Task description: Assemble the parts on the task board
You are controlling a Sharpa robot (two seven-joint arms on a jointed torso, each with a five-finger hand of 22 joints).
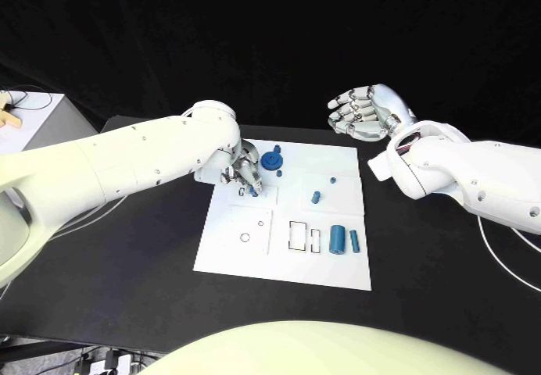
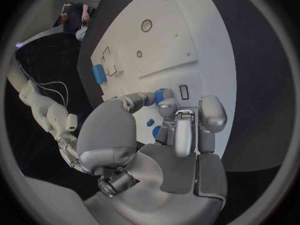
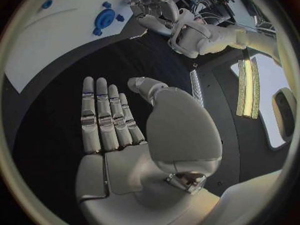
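The left hand (image 1: 239,170) pinches a small blue part (image 2: 164,95) low over the task board (image 1: 338,269) beside the blue gear (image 1: 272,161) — a placing step, likely needing careful alignment — while the right hand (image 1: 363,110) hovers off-board, fingers spread and empty.

Left hand pointing down, right hand raised and spread.

The left arm (image 1: 107,160) reaches in from the left, its wrist bent so the left hand (image 1: 239,169) points down, fingers (image 2: 185,133) drawn together with the thumb (image 2: 128,103) curled toward them around a small blue part (image 2: 164,95). The right arm (image 1: 479,181) comes in from the right; the right hand (image 1: 363,111) is lifted at the far right, holding nothing, its fingers (image 3: 106,116) straight side by side and thumb (image 3: 145,87) apart.
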